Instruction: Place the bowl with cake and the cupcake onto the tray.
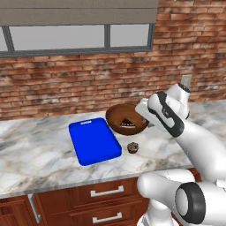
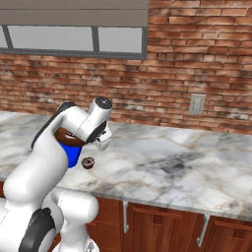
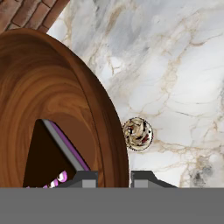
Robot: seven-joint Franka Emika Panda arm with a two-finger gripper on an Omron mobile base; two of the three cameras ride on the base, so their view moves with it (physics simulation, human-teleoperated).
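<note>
Fingers (image 3: 113, 178) straddle the rim of the bowl with cake (image 3: 52, 109), closed narrowly on it, cupcake (image 3: 137, 134) beside.

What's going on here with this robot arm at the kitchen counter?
The robot arm has its gripper down at the rim of the wooden bowl with cake, one fingertip on each side of the rim. The bowl is held up in the air, and the cupcake sits on the marble counter beside the blue tray, which holds nothing yet.

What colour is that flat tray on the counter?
Bright blue; the tray shows best in the left base view.
</note>
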